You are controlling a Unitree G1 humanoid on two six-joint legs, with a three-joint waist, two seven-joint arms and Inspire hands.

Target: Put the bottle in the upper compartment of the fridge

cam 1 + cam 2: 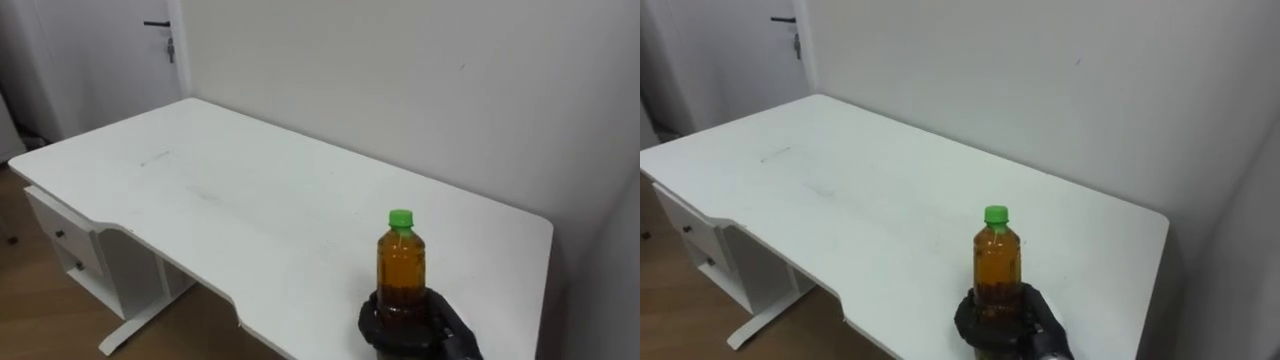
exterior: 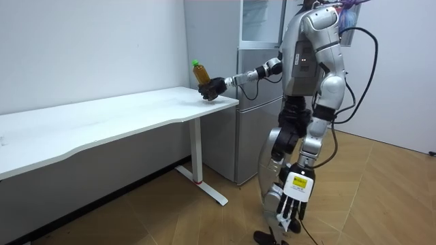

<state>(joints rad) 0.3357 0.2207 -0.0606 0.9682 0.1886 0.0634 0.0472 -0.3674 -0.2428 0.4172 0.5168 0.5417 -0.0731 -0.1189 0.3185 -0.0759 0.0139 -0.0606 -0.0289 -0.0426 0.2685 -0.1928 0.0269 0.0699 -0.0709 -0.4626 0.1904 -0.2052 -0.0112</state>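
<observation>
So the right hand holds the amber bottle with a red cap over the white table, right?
The cap is green, not red; the left eye view shows it. The right hand does hold the amber bottle over the white table.

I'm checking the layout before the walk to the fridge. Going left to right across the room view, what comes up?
white table → bottle, held in the right hand → fridge → left hand, hanging low.

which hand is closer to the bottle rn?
Right. The right hand is curled round the bottle's lower part at the table's end. The left hand hangs open beside the leg, well below and away from the bottle.
</observation>
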